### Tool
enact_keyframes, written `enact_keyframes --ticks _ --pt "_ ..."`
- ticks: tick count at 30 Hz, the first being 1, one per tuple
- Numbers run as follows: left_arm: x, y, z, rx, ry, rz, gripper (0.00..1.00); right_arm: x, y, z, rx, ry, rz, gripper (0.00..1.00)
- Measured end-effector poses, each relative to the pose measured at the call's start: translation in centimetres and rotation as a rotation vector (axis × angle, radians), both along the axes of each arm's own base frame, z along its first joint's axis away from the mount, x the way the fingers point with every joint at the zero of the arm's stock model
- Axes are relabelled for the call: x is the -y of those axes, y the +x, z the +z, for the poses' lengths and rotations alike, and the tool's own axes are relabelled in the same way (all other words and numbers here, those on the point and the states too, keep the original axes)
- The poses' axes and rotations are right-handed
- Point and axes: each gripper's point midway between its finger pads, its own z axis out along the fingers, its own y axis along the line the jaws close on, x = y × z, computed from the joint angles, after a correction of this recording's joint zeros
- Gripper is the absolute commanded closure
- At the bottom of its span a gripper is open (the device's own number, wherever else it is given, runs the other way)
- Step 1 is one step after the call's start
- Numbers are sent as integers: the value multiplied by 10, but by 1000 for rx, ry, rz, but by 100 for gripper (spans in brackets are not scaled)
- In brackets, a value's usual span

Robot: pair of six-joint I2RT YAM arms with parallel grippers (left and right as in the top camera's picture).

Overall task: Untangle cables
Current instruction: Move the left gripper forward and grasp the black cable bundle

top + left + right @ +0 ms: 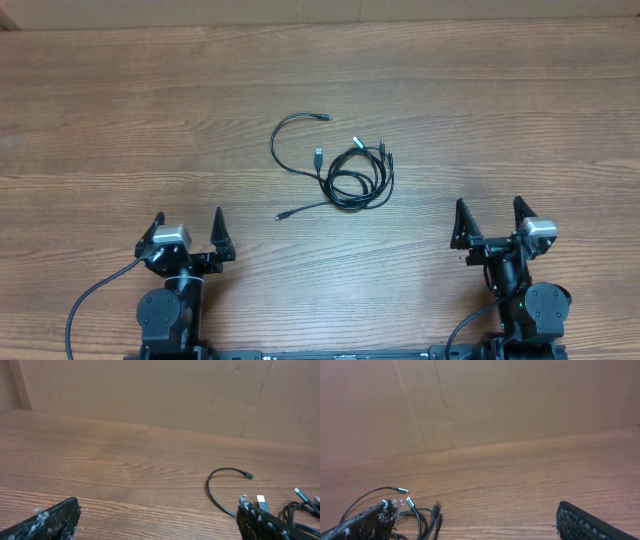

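Fingers (222, 240) of the left gripper (188, 216) stand wide apart and empty, as do those of the right gripper (488, 205). Cables (352, 180) lie tangled mid-table (120, 100), at two o'clock from the left gripper and ten o'clock from the right gripper, well apart from both.

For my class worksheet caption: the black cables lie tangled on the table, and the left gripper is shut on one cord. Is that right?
Not quite. The cables do lie tangled on the table, but the left gripper is open, fingers spread, holding no cord, as the overhead view shows.
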Motion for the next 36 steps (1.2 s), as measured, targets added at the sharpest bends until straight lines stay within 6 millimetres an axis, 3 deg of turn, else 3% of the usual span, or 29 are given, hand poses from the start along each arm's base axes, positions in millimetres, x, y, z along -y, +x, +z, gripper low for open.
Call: enact_keyframes --ticks 7,14,27,31,36 --pt "1 -10 17 -52 -6 -2 0 3 -3 -10 -75 14 -16 0" --pt "3 -10 38 -141 -14 -13 1 3 -11 13 -109 21 -18 0" --pt "5 10 36 -497 -37 -25 0 3 4 20 -306 25 -21 0" --pt "6 18 41 -518 -39 -28 0 3 7 10 -414 27 -21 0" --pt "7 16 27 -584 -45 -35 0 3 6 -9 -571 29 -23 0"
